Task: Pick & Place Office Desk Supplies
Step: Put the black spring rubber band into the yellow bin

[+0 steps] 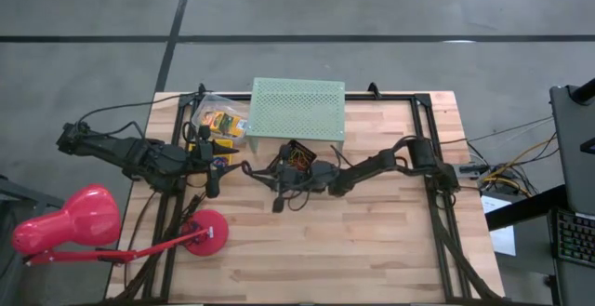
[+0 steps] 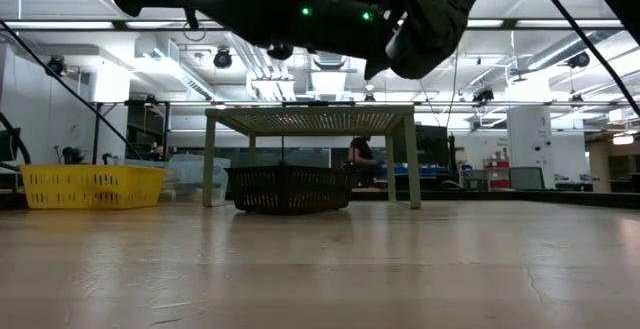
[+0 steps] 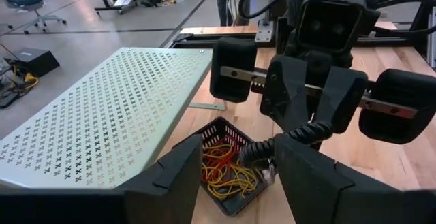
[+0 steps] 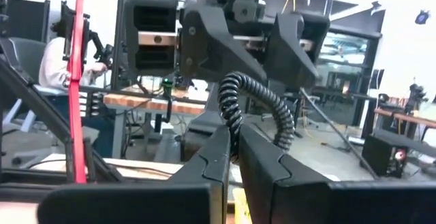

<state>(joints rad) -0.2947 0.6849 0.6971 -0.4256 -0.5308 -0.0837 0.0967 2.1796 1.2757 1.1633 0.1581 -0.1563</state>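
At the left of the high view, small yellow boxes [image 1: 220, 123] lay in a clear bin, waiting to be moved. The left gripper [image 1: 249, 167] hung mid-desk with fingers parted, apparently empty, aimed at the black basket [image 1: 297, 157] of rubber bands [image 3: 228, 171], which the left wrist view showed. Right of it, the right gripper [image 4: 235, 157] faced back, fingers shut; whether they pinched the coiled cable was unclear.

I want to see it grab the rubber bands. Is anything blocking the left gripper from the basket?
Yes. The right gripper, shut, hangs face to face with the open left gripper, right above the black basket of rubber bands. The green stand sits close beside it.
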